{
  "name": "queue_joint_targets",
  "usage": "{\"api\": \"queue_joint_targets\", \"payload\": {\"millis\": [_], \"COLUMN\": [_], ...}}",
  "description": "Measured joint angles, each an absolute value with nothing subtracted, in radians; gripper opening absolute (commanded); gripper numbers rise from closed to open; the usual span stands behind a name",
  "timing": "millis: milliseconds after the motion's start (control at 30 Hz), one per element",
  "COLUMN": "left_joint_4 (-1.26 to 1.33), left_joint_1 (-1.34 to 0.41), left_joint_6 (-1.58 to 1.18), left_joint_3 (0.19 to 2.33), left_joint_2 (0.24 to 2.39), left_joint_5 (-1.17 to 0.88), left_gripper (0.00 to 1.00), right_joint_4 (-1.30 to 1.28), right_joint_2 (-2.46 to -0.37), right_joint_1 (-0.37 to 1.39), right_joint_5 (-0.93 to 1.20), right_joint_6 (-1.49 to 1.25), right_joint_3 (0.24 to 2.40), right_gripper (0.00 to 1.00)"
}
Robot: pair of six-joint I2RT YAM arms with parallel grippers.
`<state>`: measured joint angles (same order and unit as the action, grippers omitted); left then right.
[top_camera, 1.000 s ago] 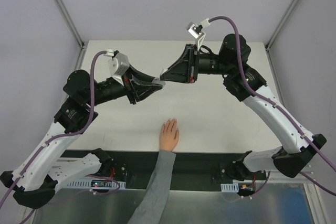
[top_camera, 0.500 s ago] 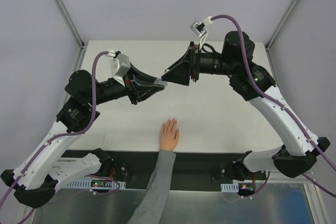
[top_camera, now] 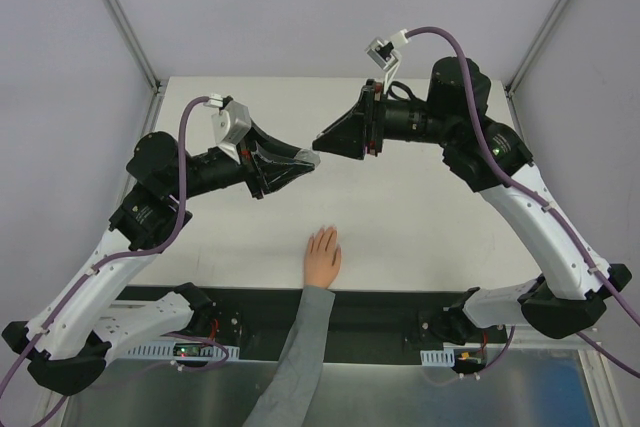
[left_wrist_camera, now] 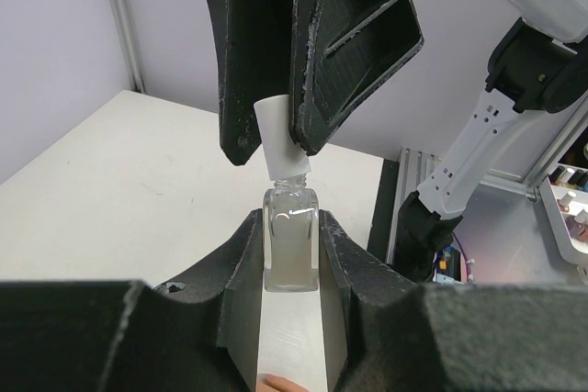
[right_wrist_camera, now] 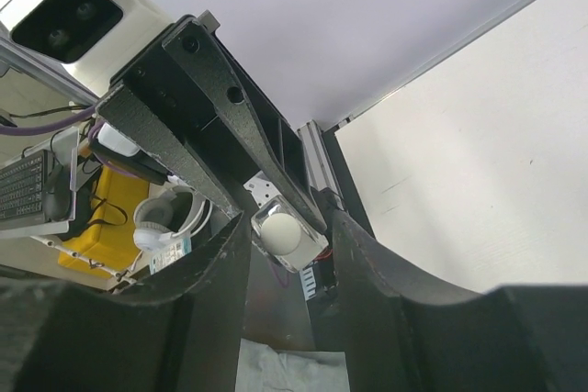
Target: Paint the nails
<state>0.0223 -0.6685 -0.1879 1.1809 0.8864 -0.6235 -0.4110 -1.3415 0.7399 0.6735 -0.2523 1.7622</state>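
Looks like uncapping: left gripper [left_wrist_camera: 292, 229] clamps the bottle [left_wrist_camera: 292, 259], right gripper [right_wrist_camera: 288, 222] straddles its cap [left_wrist_camera: 279, 138] (jaws slack). Next, it should pinch and twist.

arms: you have two, left arm [top_camera: 100, 267] and right arm [top_camera: 540, 227]
grippers: you have two, left gripper [top_camera: 305, 159] and right gripper [top_camera: 320, 139]
bottle [left_wrist_camera: 292, 250]: one
white cap [left_wrist_camera: 280, 140]: one
hand [top_camera: 323, 255]: one
table [top_camera: 420, 217]: one

Left jaws clamped, right jaws parted.

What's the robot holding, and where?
The left gripper clamps the clear bottle by its glass body; the right gripper straddles the white cap, apparently loose.
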Motion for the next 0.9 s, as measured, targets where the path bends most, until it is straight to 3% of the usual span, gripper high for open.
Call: {"api": "queue_joint_targets", "payload": {"millis": [233, 333, 367, 433, 900], "left_joint_4": [0.022, 0.022, 0.022, 0.022, -0.016], "left_joint_1": [-0.669, -0.669, -0.669, -0.669, -0.674], "left_joint_6": [-0.188, -0.188, -0.187, -0.188, -0.181], "left_joint_3": [1.181, 1.181, 1.181, 1.181, 1.177], "left_joint_2": [0.886, 0.886, 0.886, 0.886, 0.886], "left_joint_5": [-0.624, -0.624, -0.623, -0.623, -0.594], "left_gripper": [0.0, 0.0, 0.0, 0.0, 0.0], "right_joint_4": [-0.419, -0.424, -0.426, -0.429, -0.445], "right_joint_2": [-1.342, -1.345, -1.348, -1.353, -1.256], "right_joint_1": [0.747, 0.75, 0.751, 0.752, 0.767], "right_joint_5": [0.688, 0.696, 0.697, 0.696, 0.538], "right_joint_6": [-0.249, -0.245, -0.242, -0.235, -0.166], "right_joint_3": [1.764, 1.768, 1.774, 1.782, 1.732], "right_gripper": [0.33, 0.18, 0.08, 0.01, 0.01]}}
